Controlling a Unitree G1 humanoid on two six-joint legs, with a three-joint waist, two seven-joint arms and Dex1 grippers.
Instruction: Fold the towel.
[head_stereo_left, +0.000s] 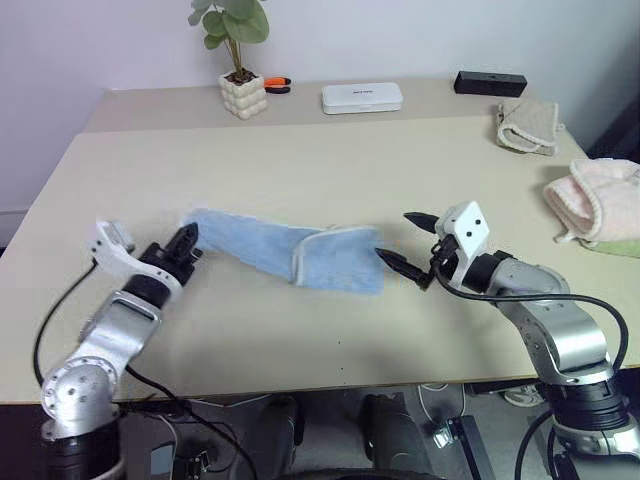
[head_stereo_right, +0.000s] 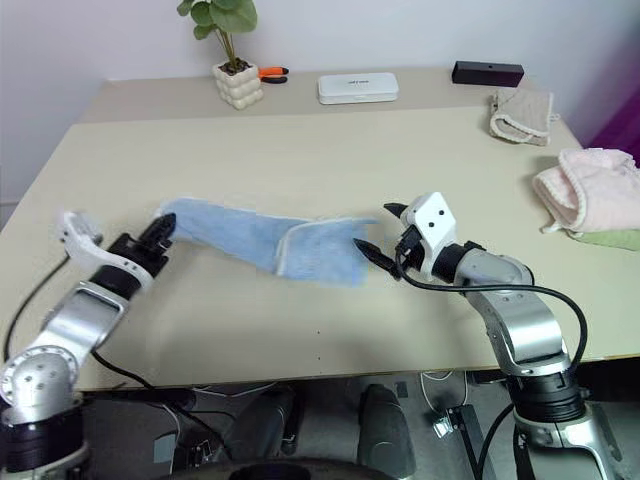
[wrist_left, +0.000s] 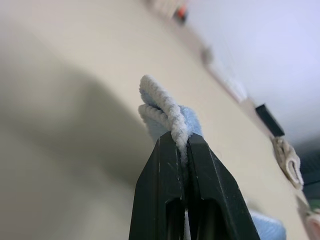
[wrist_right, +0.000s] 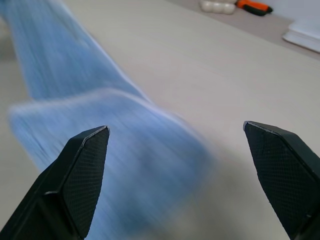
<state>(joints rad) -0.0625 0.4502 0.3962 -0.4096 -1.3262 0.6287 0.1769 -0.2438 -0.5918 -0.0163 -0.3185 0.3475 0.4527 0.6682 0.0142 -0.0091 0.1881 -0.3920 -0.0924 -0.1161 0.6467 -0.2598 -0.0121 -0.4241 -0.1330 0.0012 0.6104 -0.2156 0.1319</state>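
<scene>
Towel (head_stereo_left: 285, 252) corner pinched by left end effector (head_stereo_left: 184, 243).

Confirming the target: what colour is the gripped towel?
Light blue towel, whitish edge; clearest in the left eye view.

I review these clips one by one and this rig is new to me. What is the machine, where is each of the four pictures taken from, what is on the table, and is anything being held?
This is a humanoid robot with two arms, each ending in two black fingers. Two pictures come from a stereo camera on its head, looking down over the arms; the other two come from cameras on each wrist, looking along that arm's fingers.

The left gripper has its jaws shut on one end of the light blue towel, pinching its whitish edge, as the left wrist view shows close up. The right gripper has its jaws open at the towel's other end, holding nothing.

On the beige table there are also a potted plant, a white flat box, a black bar, a beige cloth and a pink towel.
</scene>
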